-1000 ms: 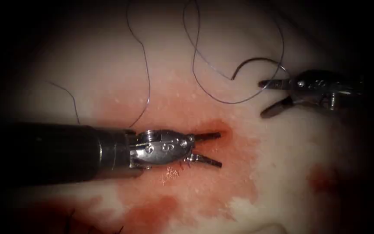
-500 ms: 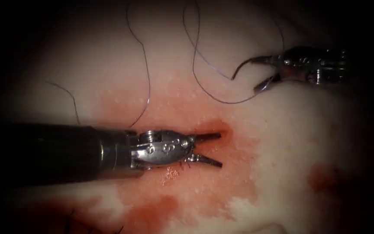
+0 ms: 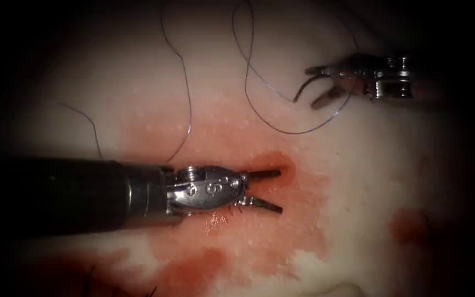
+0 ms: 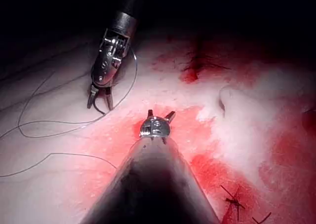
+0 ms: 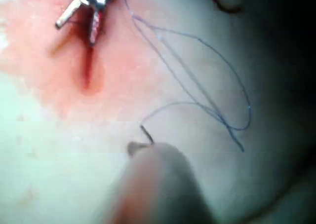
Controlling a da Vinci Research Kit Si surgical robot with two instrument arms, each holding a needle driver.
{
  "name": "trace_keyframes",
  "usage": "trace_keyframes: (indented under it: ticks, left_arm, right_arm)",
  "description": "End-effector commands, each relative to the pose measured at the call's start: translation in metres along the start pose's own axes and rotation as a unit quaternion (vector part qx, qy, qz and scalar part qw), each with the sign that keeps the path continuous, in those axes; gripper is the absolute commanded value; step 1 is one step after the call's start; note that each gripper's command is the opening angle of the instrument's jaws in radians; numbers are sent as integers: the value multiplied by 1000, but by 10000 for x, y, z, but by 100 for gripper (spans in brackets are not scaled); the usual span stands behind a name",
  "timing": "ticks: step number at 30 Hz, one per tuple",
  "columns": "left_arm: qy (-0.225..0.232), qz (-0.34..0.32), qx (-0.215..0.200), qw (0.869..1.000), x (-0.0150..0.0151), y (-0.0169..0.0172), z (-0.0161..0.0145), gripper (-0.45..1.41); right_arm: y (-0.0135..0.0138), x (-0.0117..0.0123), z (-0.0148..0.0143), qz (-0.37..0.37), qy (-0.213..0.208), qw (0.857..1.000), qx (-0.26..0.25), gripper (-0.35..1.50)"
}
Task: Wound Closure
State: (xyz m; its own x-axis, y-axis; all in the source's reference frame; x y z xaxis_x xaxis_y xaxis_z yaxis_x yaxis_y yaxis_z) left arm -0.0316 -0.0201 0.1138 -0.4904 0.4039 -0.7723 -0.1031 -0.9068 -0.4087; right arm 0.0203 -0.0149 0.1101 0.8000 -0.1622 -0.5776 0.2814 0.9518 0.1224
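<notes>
The right gripper (image 3: 317, 88), jaws parted and holding nothing, straddled the needle (image 3: 303, 87) lying free on the tissue (image 3: 358, 181). The left gripper (image 3: 268, 191) gaped empty over the cut (image 3: 273, 163), well apart from the needle.

Your left arm's tool (image 3: 262, 190) ends a thick, matte black shaft (image 3: 50, 192), stepped down through a lighter collar to a polished steel wrist. That rounded housing carries small round screw heads and a stamped marking like a "6" or "9" on its flank. Its claw is a pair of slim, dark, tapering blades. Your right arm's tool (image 3: 319, 87) shows the same bright steel wrist, studded with pivot pins and rivets, with short grey blades. From your left wrist camera, that wrist (image 4: 106, 66) reveals open linkage work below a black shaft.
</notes>
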Motion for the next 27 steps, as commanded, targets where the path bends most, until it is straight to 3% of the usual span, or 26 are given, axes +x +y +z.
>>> trace_keyframes:
  ticks: [1, 5, 7, 8, 9, 10, 11, 14, 18, 22, 24, 27]
  left_arm:
    - [0, 1, -1, 1000, -2, -1, 7, 52]
    - [0, 1, -1, 1000, -2, -1, 7, 52]
    - [0, 1, -1, 1000, -2, -1, 8, 52]
    - [0, 1, -1, 1000, -2, -1, 8, 52]
    - [0, 1, -1, 1000, -3, -1, 8, 52]
    - [0, 1, -1, 1000, -3, -1, 8, 52]
    - [0, 2, -2, 1000, -3, -1, 8, 52]
    - [1, 2, -2, 1000, -3, 0, 8, 52]
    - [1, 2, -2, 1000, -3, 0, 8, 52]
    - [1, 2, -2, 1000, -3, 0, 8, 52]
    - [1, 2, -2, 1000, -3, -1, 8, 52]
    - [-1, -19, -3, 1000, -2, -3, 9, 51]
  right_arm:
    - [5, 6, 9, -1, 0, 1000, 2, 120]
    - [8, 10, 12, 1, 2, 1000, 6, 120]
    - [10, 12, 14, 2, 5, 1000, 12, 115]
    - [11, 13, 15, 2, 9, 1000, 19, 103]
    - [12, 13, 16, 0, 17, 999, 35, 29]
    - [12, 13, 16, 0, 17, 999, 35, 29]
    - [13, 12, 15, -2, 18, 999, 36, -20]
    - [16, 9, 15, -8, 15, 999, 31, -35]
    - [17, 3, 11, -13, -21, 1000, 15, -35]
    - [15, -1, -2, 16, -28, 999, -2, -35]
    - [13, -1, -7, 30, -24, 999, -8, -35]
    - [9, 3, -28, 80, 14, 996, -37, -35]
